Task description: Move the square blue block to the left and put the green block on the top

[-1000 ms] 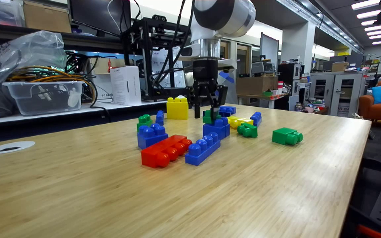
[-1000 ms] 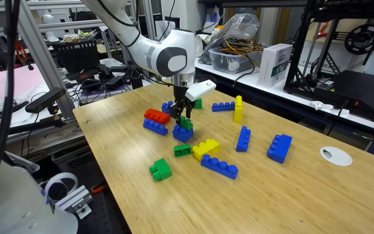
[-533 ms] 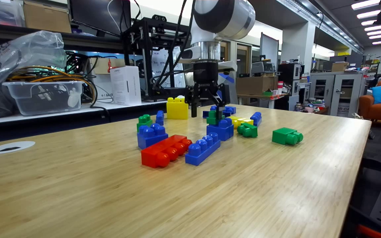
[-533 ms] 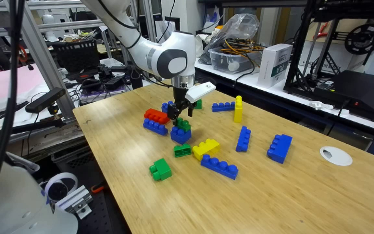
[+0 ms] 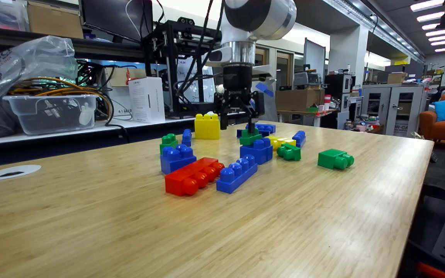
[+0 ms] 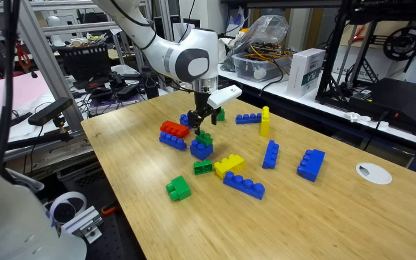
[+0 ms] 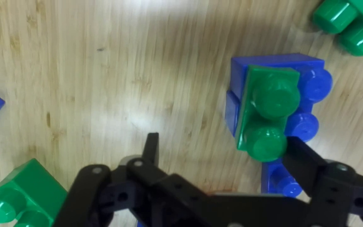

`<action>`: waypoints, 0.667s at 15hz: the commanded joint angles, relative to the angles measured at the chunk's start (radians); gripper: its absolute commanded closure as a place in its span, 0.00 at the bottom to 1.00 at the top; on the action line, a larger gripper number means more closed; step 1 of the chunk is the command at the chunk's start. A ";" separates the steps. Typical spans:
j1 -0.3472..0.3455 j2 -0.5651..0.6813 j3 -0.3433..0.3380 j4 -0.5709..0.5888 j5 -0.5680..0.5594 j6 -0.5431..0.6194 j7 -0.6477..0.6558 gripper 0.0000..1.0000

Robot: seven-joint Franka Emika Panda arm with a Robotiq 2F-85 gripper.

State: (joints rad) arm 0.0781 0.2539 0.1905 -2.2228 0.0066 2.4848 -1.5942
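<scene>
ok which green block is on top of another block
The green block nearest the gripper, stacked on the square blue block; the other three green blocks rest directly on the table.

On the tabletop (image 6: 302,224) we note a long red brick (image 6: 174,129) just beside a long blue brick (image 6: 172,141); beyond, a white box (image 6: 303,74) near a clear bin (image 6: 244,68).

In an exterior view the arm (image 6: 159,54) slopes down to an upright wrist (image 6: 205,86); the gripper (image 5: 237,129) points downward, its jaws well apart, a wide gap showing in the wrist view.
</scene>
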 commanded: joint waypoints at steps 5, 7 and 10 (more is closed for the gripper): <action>0.007 -0.060 -0.018 0.006 -0.074 -0.064 0.121 0.00; 0.008 -0.076 -0.019 -0.003 -0.085 -0.074 0.149 0.15; 0.008 -0.104 -0.020 -0.025 -0.095 -0.090 0.191 0.36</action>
State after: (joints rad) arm 0.0782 0.1836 0.1818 -2.2210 -0.0693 2.4179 -1.4444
